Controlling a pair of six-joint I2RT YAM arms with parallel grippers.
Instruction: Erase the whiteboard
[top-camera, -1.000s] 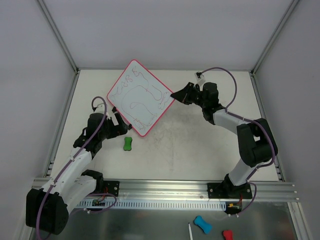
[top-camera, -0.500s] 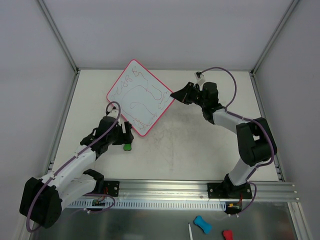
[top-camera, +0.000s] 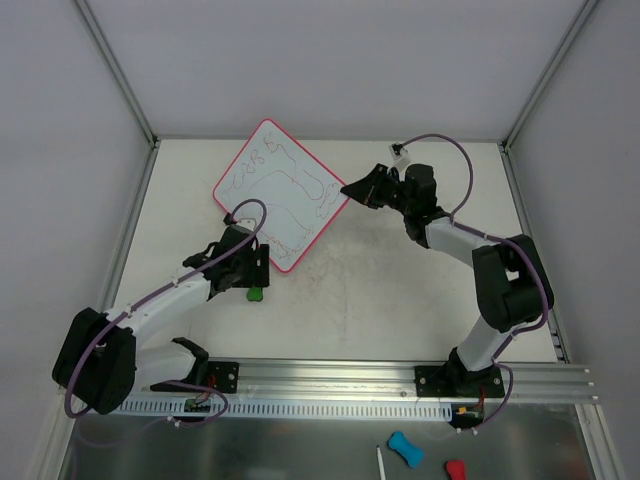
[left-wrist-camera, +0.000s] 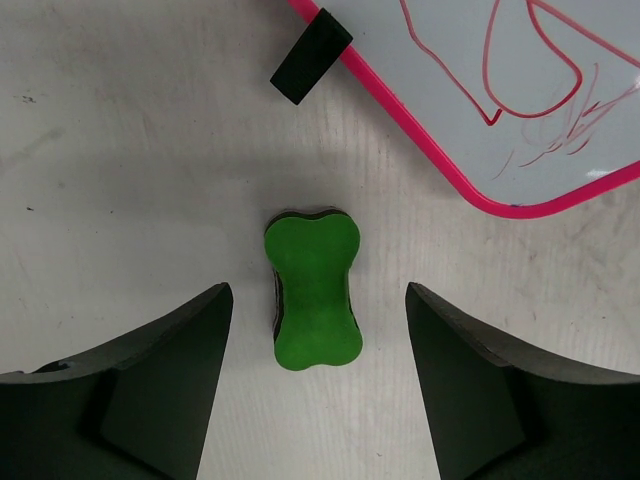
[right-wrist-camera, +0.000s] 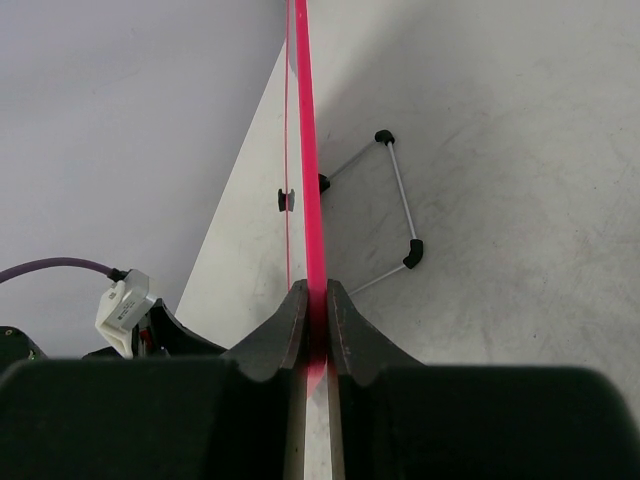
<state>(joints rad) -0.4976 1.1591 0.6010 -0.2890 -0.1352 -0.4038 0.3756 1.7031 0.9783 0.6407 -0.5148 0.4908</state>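
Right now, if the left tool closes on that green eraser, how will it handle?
The green eraser looks like foam over a dark layer, so probably light and slightly squashy. Lying flat on the table, it seems unlikely to roll.

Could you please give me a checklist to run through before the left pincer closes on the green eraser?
1. Jaws of the left pincer open around the eraser: ok, one finger on each side, neither touching.
2. Eraser centred between them: ok.
3. Eraser apart from the whiteboard: ok.
4. The right pincer shut on the whiteboard's rim: ok.
5. Left pincer low enough to grip: cannot tell.
6. Whiteboard clean: not ok, red scribbles cover it.
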